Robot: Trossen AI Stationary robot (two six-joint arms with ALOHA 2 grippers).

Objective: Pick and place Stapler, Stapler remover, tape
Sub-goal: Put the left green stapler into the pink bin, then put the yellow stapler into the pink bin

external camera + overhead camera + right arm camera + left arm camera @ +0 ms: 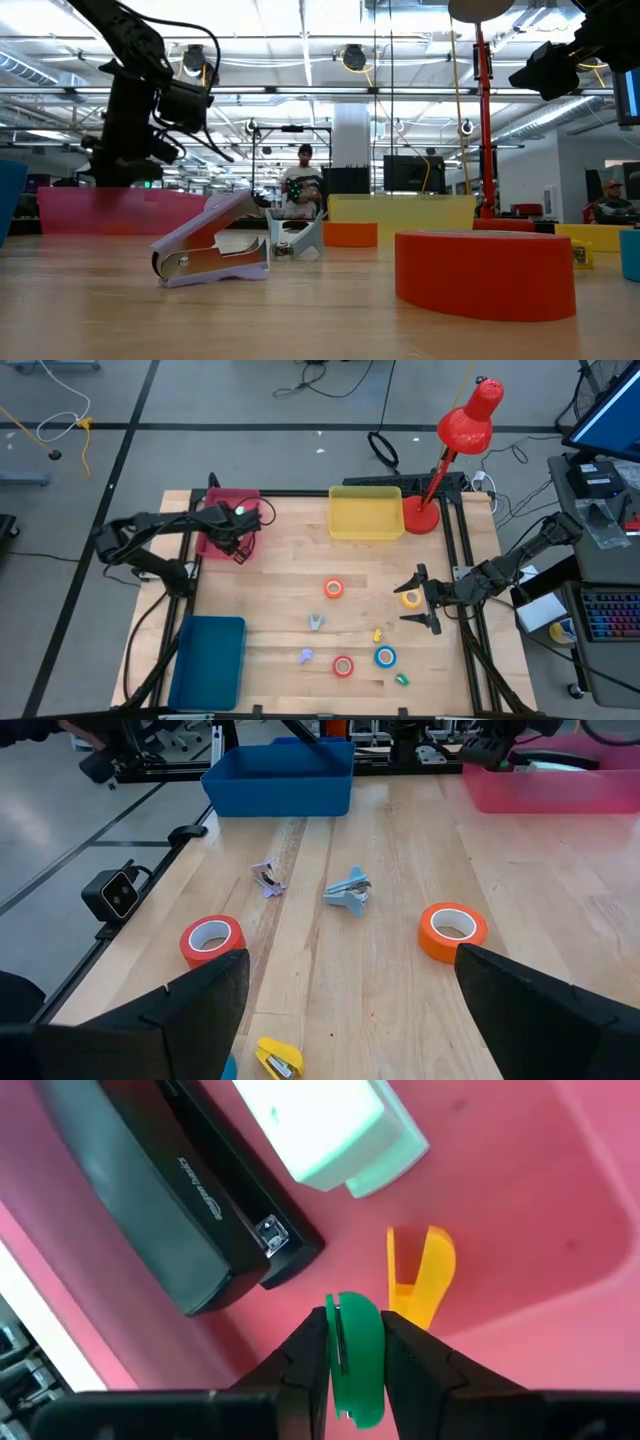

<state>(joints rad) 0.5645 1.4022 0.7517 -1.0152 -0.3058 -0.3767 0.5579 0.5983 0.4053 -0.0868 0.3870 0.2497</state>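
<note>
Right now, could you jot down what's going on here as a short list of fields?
left gripper: shut on a small green stapler remover, over the pink plastic tray
in that tray: black stapler, yellow stapler remover
right gripper: open, by the yellow tape roll
loose on wooden table: orange tape roll, red tape roll, blue tape roll

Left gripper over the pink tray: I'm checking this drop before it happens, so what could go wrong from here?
The left gripper holds a green staple remover low over the pink tray. On release it could land on the yellow staple remover right beside it, or strike the black stapler close by.
</note>
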